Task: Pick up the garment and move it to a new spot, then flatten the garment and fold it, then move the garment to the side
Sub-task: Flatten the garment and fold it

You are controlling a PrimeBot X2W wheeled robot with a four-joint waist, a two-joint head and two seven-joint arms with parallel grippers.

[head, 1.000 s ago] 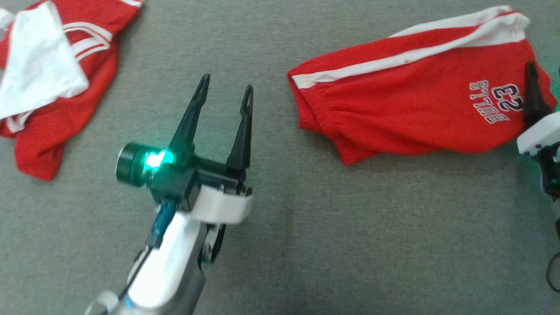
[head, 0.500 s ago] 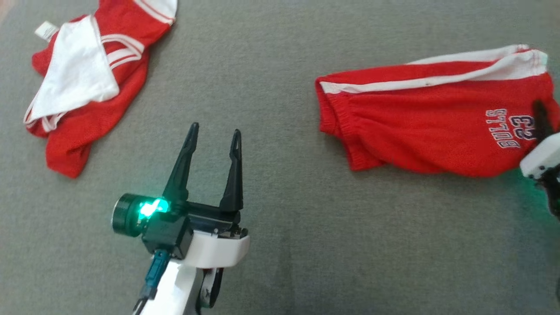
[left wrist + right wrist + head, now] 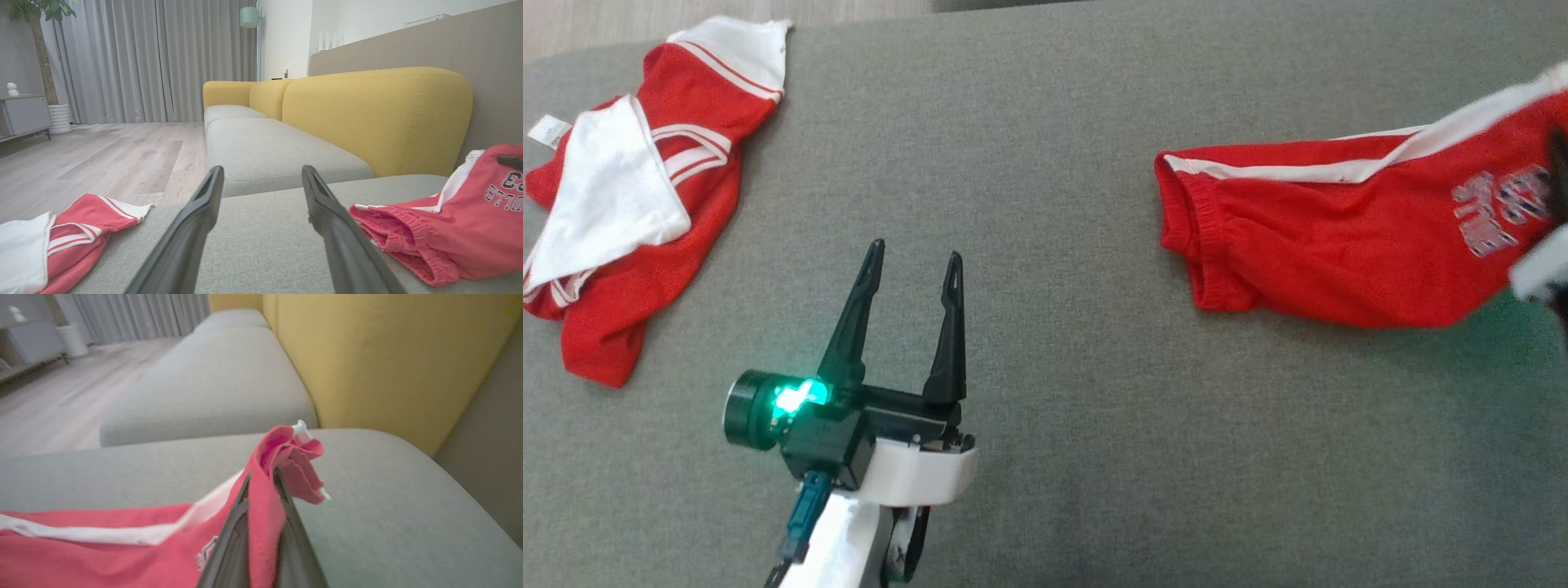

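The garment, red shorts (image 3: 1339,237) with white side stripes and printed lettering, lies on the grey sofa seat (image 3: 1054,188) at the right. My right gripper (image 3: 1560,159) is at the far right edge, blurred, and shut on the shorts' leg end. In the right wrist view the red fabric (image 3: 282,457) is pinched between the fingers of that gripper (image 3: 261,479) and bunches above the cushion. My left gripper (image 3: 915,250) hovers open and holds nothing, left of the shorts (image 3: 445,228). In its own wrist view the left gripper (image 3: 262,169) stands wide over bare cushion.
A second red and white garment (image 3: 629,204) lies crumpled at the seat's left edge, also visible in the left wrist view as a red and white heap (image 3: 61,241). Yellow backrests (image 3: 376,118) run behind the seat. Wooden floor (image 3: 102,159) lies beyond the left edge.
My right gripper has shut on the shorts' leg end, and that end now rises off the cushion. The head view has shifted. The left gripper stays open.
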